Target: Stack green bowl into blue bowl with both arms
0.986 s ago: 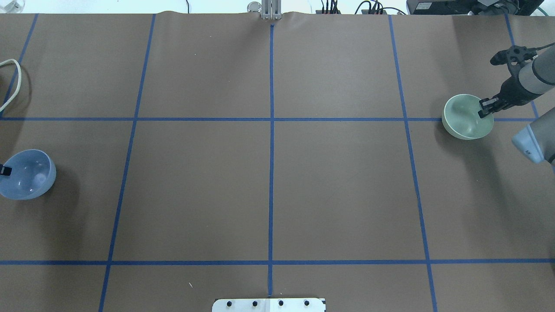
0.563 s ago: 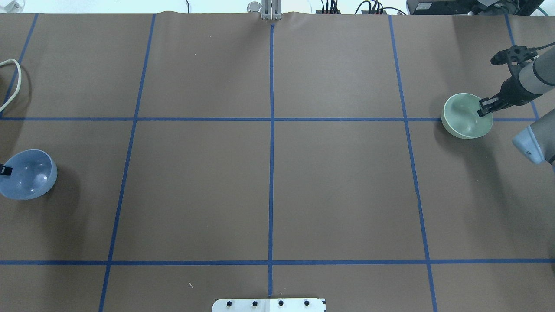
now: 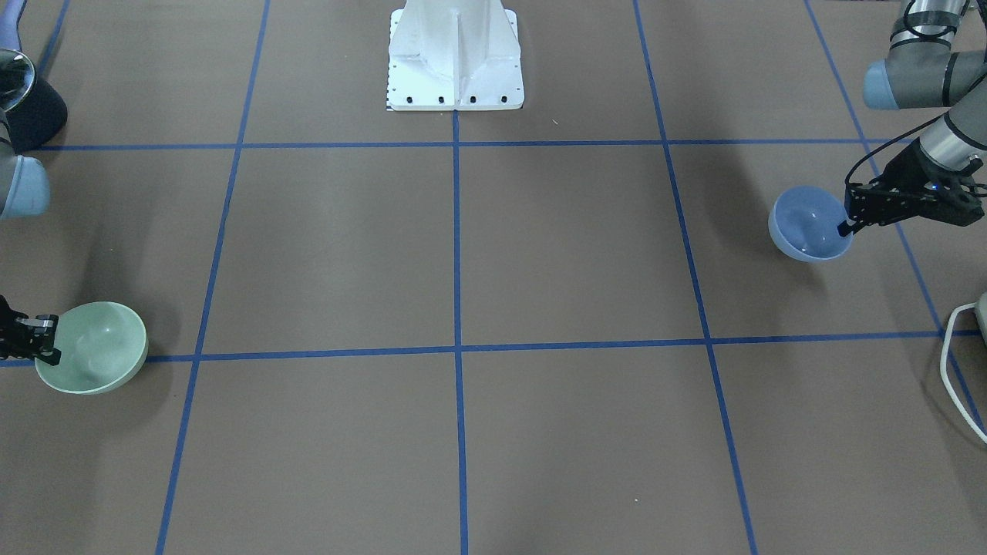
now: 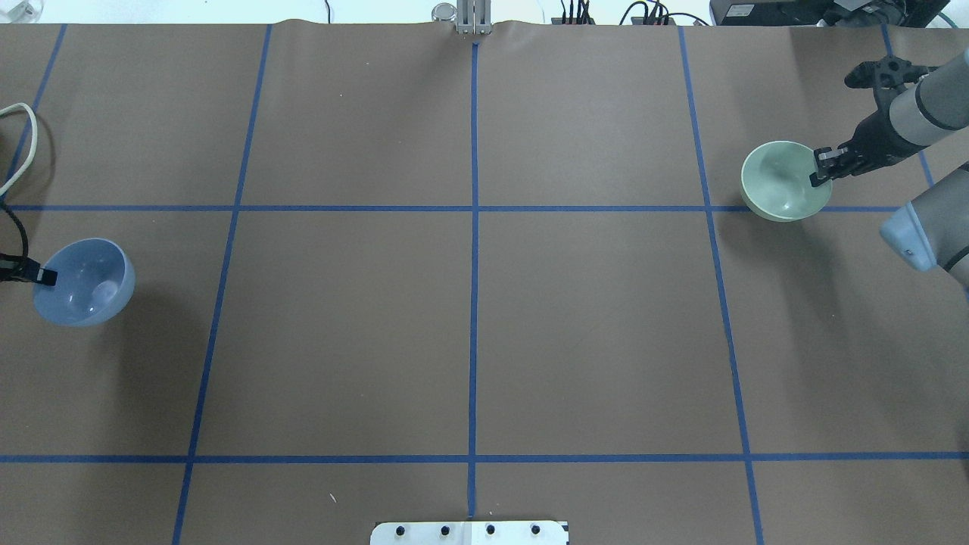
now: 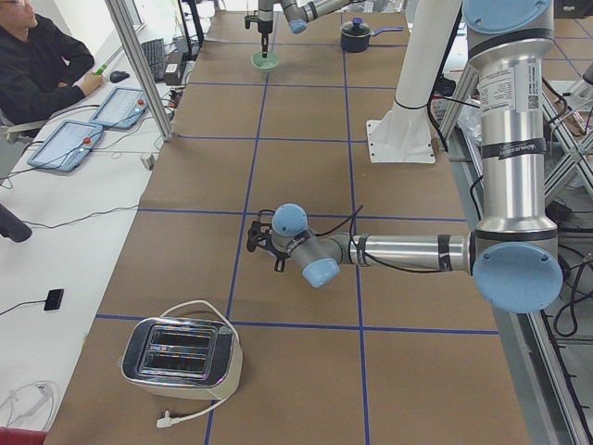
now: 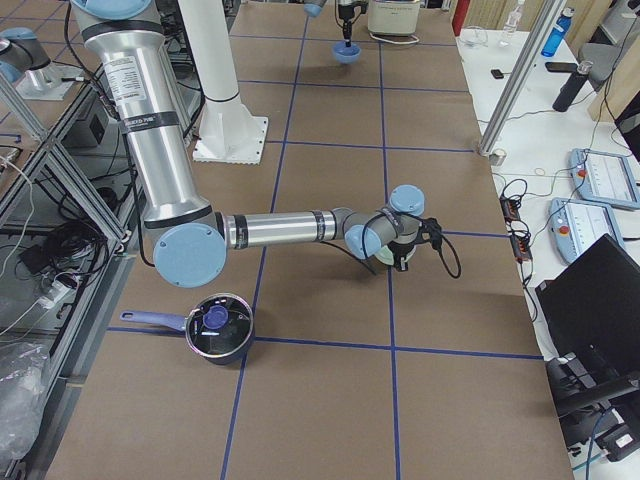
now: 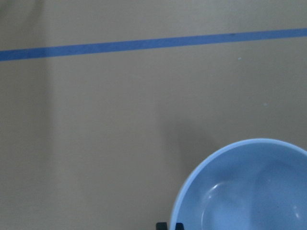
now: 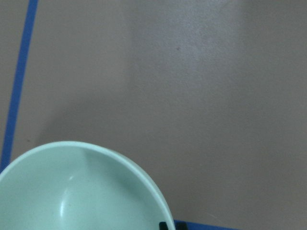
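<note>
The blue bowl is at the table's left edge, with my left gripper shut on its outer rim. It also shows in the front view and fills the lower right of the left wrist view. The green bowl is at the far right, with my right gripper shut on its rim. It also shows in the front view and the right wrist view. Both bowls hang tilted and cast offset shadows, so they seem lifted off the table. They are far apart.
A toaster with a white cable stands beyond the blue bowl at the left end. A dark pot sits near the right arm. The white base pedestal is at the robot's side. An operator sits beside the table.
Both grippers have carried their bowls inward. The blue bowl moved right and a little farther away. The green bowl moved left and a little farther away.
</note>
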